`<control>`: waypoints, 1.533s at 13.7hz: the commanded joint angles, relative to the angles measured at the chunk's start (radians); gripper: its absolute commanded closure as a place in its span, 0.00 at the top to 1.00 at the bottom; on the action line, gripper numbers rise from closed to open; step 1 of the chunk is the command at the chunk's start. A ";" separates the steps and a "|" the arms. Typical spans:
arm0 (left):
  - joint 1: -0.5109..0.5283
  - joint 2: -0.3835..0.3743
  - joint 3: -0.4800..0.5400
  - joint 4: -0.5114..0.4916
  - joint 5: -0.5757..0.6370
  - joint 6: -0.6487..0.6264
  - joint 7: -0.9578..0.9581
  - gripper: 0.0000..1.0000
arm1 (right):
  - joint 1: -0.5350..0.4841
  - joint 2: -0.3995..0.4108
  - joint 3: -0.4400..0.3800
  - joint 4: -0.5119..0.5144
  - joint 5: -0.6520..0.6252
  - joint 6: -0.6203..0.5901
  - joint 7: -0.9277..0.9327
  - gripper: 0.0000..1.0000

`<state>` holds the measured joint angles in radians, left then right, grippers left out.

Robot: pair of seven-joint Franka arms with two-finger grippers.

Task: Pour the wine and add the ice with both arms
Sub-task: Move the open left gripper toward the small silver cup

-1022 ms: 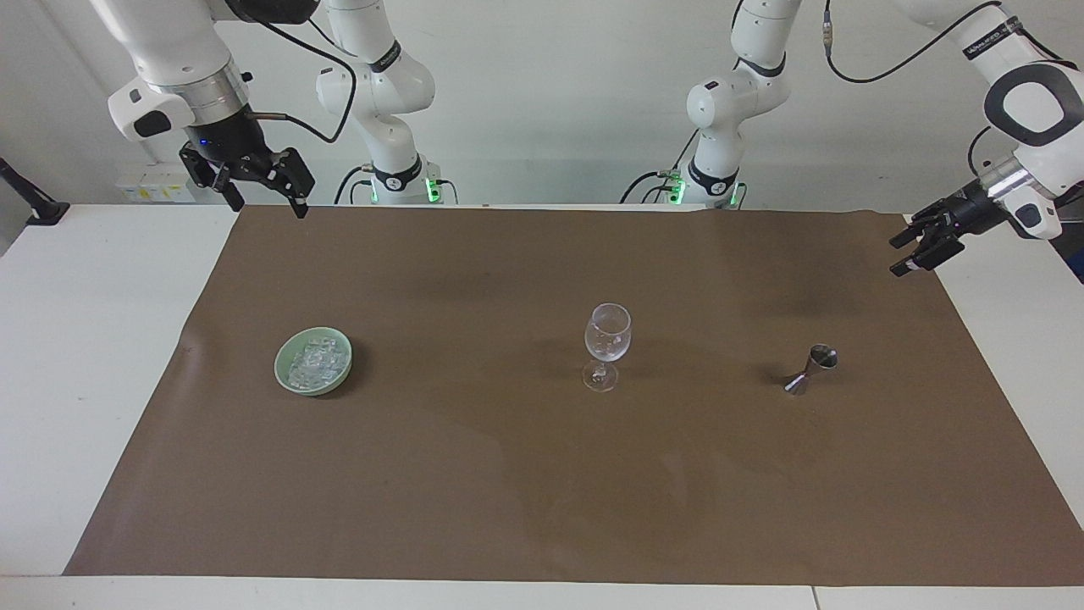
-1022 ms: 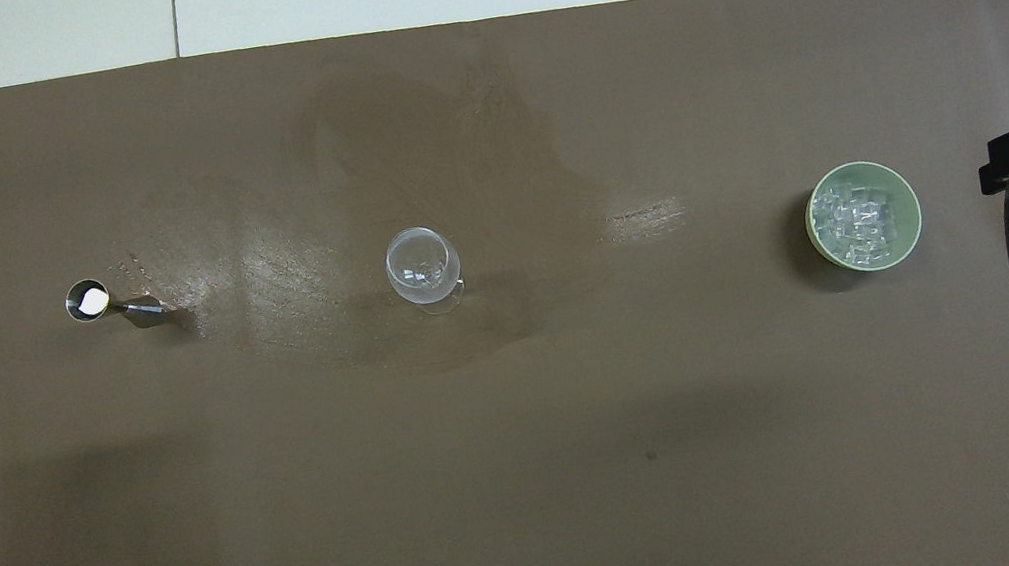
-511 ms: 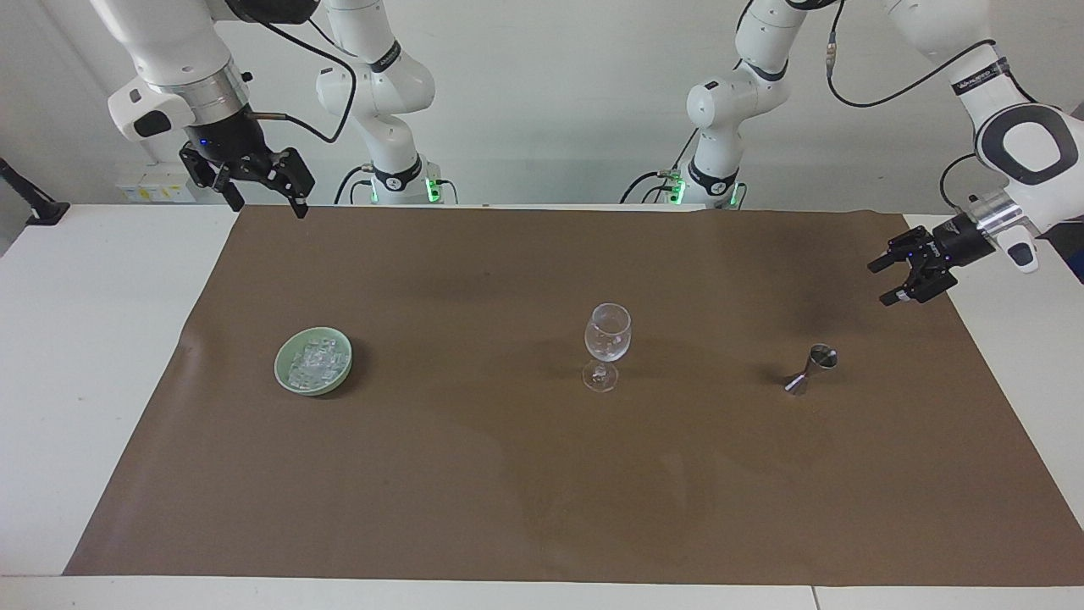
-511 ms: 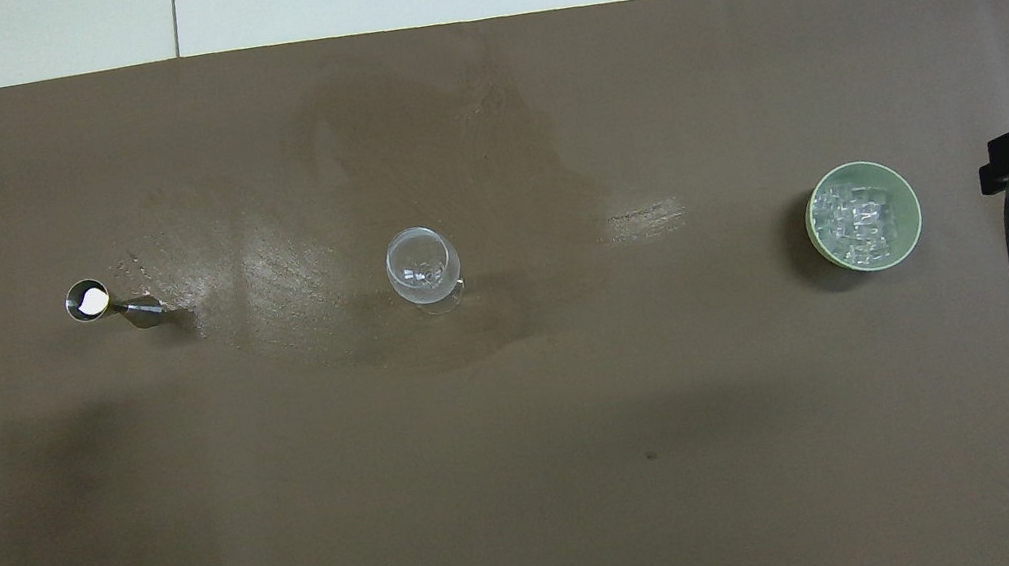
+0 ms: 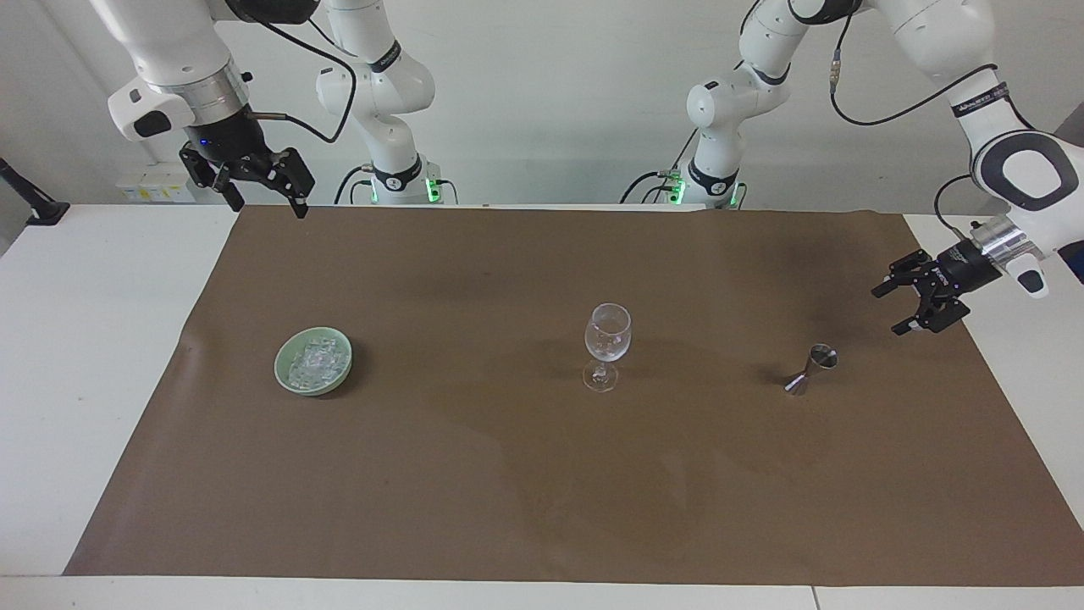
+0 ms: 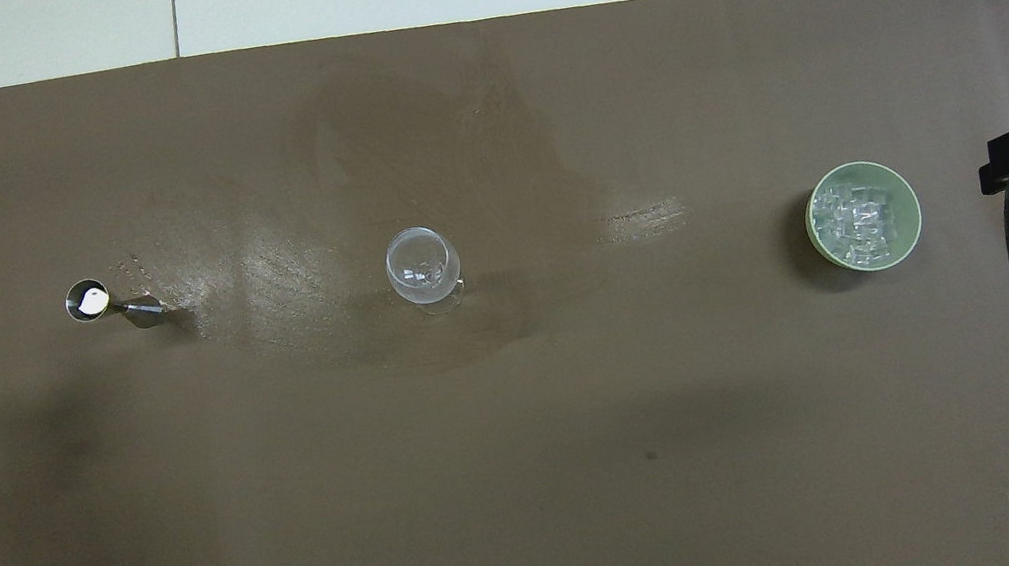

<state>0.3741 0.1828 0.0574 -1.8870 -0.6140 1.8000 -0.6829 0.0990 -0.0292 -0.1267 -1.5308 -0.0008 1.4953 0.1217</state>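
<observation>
The left gripper (image 5: 919,305) has come down and in from the mat's edge since a second ago; it now hangs over the brown mat (image 5: 508,474) at the left arm's end, near the jigger (image 5: 811,369), jaws released and empty. The right gripper (image 5: 258,188) has not moved, jaws spread and empty, high over the mat at the right arm's end. The ice (image 5: 315,360) sits heaped in the green bowl (image 5: 288,383) toward the right arm's end. The glass (image 5: 606,343) stands mid-mat, perhaps with a cube inside. The mat lies bare between them; white tabletop (image 5: 93,339) borders it.
</observation>
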 commanded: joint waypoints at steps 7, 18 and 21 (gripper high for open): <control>-0.034 -0.065 0.009 -0.155 -0.006 0.068 0.105 1.00 | -0.002 -0.015 -0.002 -0.011 0.027 -0.007 -0.016 1.00; 0.043 0.193 -0.023 0.046 -0.272 -0.083 -0.030 1.00 | -0.002 -0.015 -0.002 -0.011 0.027 -0.007 -0.016 1.00; 0.051 0.303 -0.036 0.145 -0.309 -0.154 0.095 1.00 | -0.002 -0.015 -0.002 -0.011 0.027 -0.007 -0.016 1.00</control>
<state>0.4019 0.3928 0.0360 -1.8371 -0.9028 1.7231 -0.6602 0.0990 -0.0292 -0.1267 -1.5308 -0.0008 1.4953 0.1217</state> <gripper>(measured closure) 0.000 0.000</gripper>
